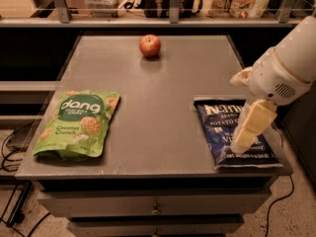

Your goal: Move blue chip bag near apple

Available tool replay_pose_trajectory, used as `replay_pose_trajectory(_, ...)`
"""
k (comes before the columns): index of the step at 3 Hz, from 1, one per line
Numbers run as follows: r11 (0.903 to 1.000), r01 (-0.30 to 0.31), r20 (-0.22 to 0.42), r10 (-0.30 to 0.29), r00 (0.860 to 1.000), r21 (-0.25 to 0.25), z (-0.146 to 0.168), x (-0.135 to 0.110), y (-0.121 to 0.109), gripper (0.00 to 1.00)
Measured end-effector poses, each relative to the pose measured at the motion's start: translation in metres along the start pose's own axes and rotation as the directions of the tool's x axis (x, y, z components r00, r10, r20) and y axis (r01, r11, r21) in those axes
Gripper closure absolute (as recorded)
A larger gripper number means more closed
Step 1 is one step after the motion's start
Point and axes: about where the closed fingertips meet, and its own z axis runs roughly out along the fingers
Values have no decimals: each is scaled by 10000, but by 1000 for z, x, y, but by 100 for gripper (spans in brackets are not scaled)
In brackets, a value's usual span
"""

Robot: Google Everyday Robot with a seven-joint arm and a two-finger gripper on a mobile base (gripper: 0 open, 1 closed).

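Observation:
The blue chip bag (222,132) lies flat at the front right of the grey table (163,88), its white lettering partly covered. My gripper (249,130) hangs from the white arm that comes in from the right and sits directly over the bag's right half, pointing down toward it. The apple (150,46), small and red, stands at the far middle of the table, well away from the bag and from my gripper.
A light green "dang" bag (79,124) lies at the front left of the table. A shelf rail (168,19) with bags and boxes runs behind the table. Drawers (155,206) sit under the tabletop. Cables trail on the floor at both sides.

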Motion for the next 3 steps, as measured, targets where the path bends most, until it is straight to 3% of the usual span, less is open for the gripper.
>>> replay_pose_trajectory(1,9992,-178,-3,178,9998,-350,38,4,1,0)
replay_pose_trajectory(2,9974,-519,-409,498,9979,-507,65,18,2,0)
replay_pose_trajectory(3,9963,-686,-581,656,9962,-514,75,30,3,19)
